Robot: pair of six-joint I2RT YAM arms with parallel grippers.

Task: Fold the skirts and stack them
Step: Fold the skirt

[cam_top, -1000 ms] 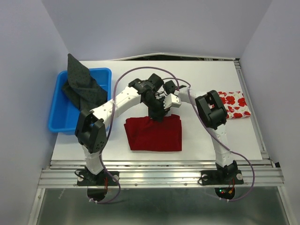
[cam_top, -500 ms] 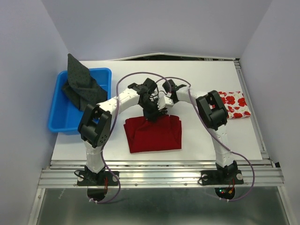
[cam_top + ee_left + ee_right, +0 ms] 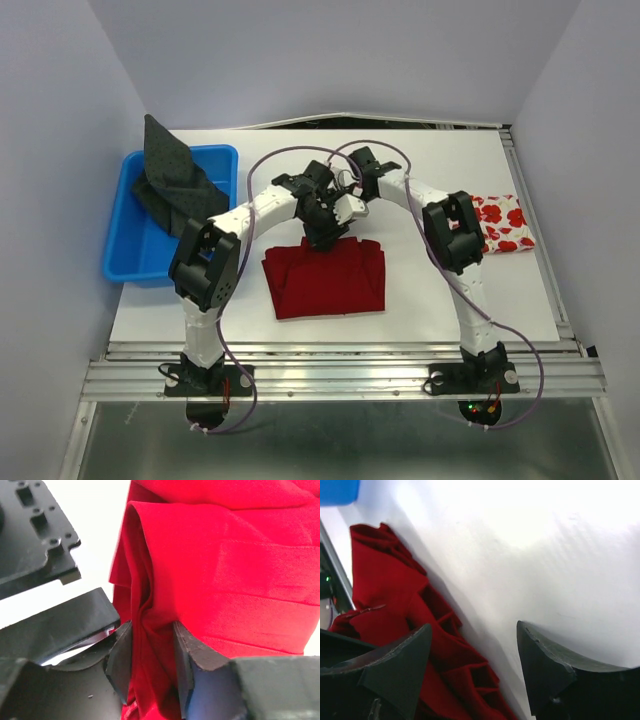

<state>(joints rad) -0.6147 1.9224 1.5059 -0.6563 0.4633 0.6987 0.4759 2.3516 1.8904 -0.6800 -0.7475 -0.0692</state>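
Progress check: the white floral skirt (image 3: 500, 223) looks folded and parked at the right edge of the desk (image 3: 450, 290), so I'd call that one done. The red skirt (image 3: 325, 280) sits mid-desk, a bit toward the near edge, folded into a rough rectangle, but nothing's stacked yet. The grey skirt (image 3: 172, 185) is draped over the blue bin (image 3: 125, 250) at the left edge, unfolded as far as I can tell. My left claw (image 3: 152, 647) is partly open around a bunch of red cloth at the skirt's far edge. The right claw (image 3: 472, 650) is spread wide with nothing in it, just beyond that same edge. The red one's long axis runs left-right, parallel to the near edge; can't tell which end is the waistband.
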